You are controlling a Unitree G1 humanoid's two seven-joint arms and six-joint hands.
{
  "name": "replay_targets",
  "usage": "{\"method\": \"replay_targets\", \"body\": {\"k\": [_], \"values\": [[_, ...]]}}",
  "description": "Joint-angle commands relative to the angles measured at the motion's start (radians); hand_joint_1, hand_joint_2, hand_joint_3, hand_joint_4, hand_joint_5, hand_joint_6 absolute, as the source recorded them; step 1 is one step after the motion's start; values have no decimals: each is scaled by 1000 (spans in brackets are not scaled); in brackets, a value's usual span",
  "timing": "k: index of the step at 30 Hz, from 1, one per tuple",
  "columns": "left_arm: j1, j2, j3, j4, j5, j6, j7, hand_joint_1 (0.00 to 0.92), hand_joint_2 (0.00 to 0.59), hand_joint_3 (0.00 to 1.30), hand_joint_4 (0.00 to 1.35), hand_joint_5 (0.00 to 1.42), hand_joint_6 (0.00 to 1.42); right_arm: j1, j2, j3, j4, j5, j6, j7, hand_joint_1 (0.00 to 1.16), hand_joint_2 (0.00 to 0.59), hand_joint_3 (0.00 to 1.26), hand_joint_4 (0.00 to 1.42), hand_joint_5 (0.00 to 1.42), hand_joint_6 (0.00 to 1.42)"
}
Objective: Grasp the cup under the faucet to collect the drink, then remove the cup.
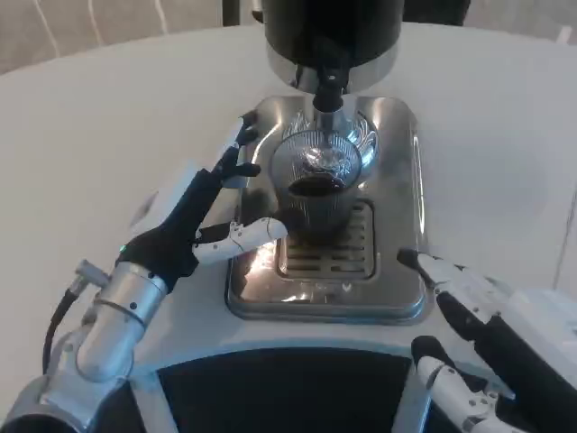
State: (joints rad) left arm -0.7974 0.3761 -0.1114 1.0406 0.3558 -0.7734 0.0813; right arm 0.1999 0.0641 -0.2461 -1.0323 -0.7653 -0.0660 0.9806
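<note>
Left hand (pixel 203 212) reaches in from the near left with its fingers spread apart, one pointing up beside the left side of the cup (pixel 317 185) and another stretched toward the cup's base; whether any fingertip actually touches the glass cannot be told, and the hand holds nothing. Right hand (pixel 469 334) waits at the near right, off the tray's near right corner, its fingers apart and empty.

That cup, clear glass with dark drink in it, stands upright on the slotted grille of the shiny metal drip tray (pixel 397 135), directly below the faucet (pixel 329 90). A black dispenser body (pixel 332 32) rises at the far edge, its spout hanging just above the cup's rim. Raised tray edges run along both sides of the cup.

Everything rests on a white table (pixel 108 117). A dark patch (pixel 288 392) lies at the near edge between the two arms.
</note>
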Motion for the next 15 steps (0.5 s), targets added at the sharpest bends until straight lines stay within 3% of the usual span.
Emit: {"method": "replay_targets", "body": {"k": [1, 15], "values": [[-34, -11, -12, 53, -15, -41, -40, 270, 64, 0, 0, 266, 274, 8, 36, -3, -15, -25, -20, 15, 0, 584, 22, 0, 0, 0], [-70, -29, -1, 107, -78, -56, -128, 284, 61, 30, 2, 356, 303, 46, 70, 32, -15, -61, -48, 5, 0, 586, 53, 0, 0, 0]]}}
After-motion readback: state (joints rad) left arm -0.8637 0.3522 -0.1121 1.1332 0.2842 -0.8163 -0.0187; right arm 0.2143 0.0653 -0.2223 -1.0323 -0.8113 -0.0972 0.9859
